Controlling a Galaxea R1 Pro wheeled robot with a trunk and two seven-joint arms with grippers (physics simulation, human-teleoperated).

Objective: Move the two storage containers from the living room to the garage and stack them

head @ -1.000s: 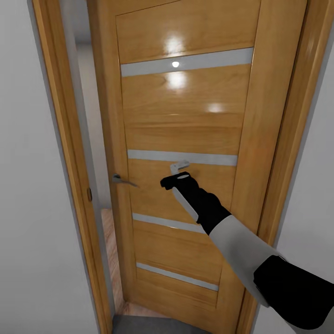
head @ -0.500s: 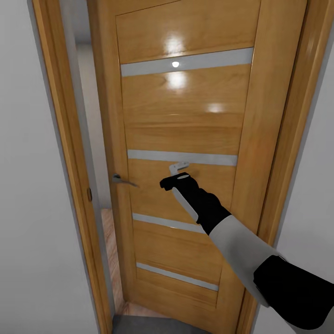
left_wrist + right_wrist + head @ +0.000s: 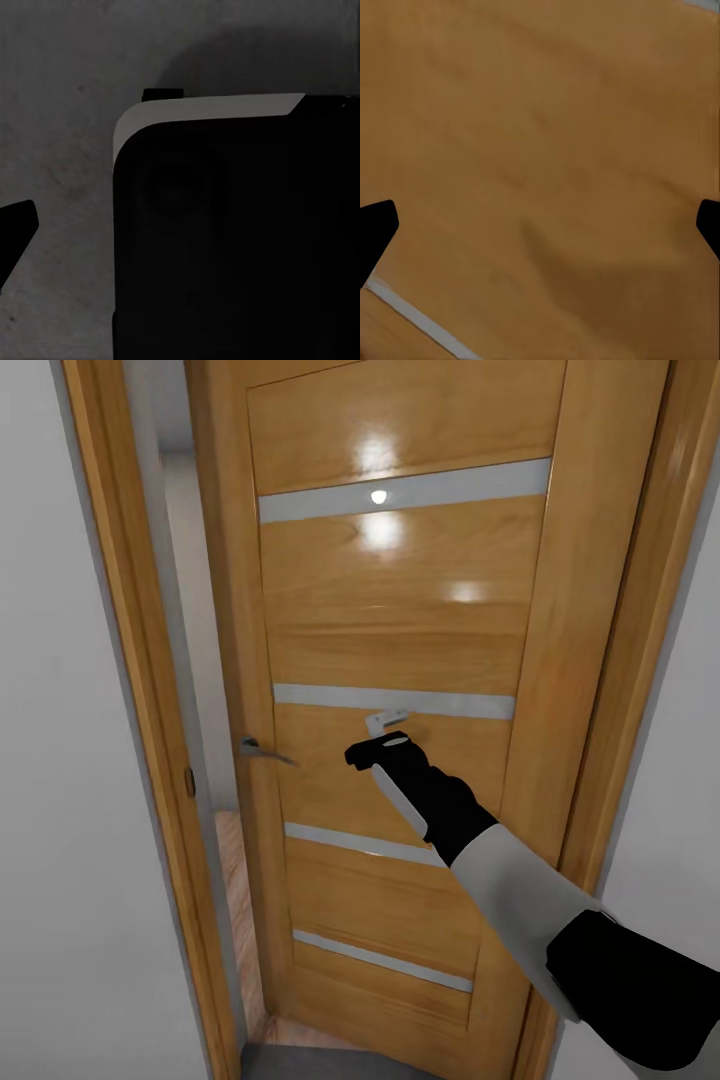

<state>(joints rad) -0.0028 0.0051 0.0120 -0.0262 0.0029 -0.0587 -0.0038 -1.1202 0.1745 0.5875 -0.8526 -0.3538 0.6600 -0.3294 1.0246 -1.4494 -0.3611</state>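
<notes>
Head view: door [image 3: 400, 610] ajar, left gap

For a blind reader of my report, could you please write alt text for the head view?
The robot's right gripper reaches against a glossy honey-coloured wooden door with pale horizontal stripes. The door stands slightly ajar, its metal lever handle near the open edge, with light wood flooring visible through the gap.

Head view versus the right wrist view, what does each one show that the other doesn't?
Head view alone: the right arm reaching to the door, the door handle, the door frame, and a gap at the door's edge with wood flooring beyond. Right wrist view alone: two dark fingertips set wide apart, close to the panel. Both share the wooden door and its pale stripes.
</notes>
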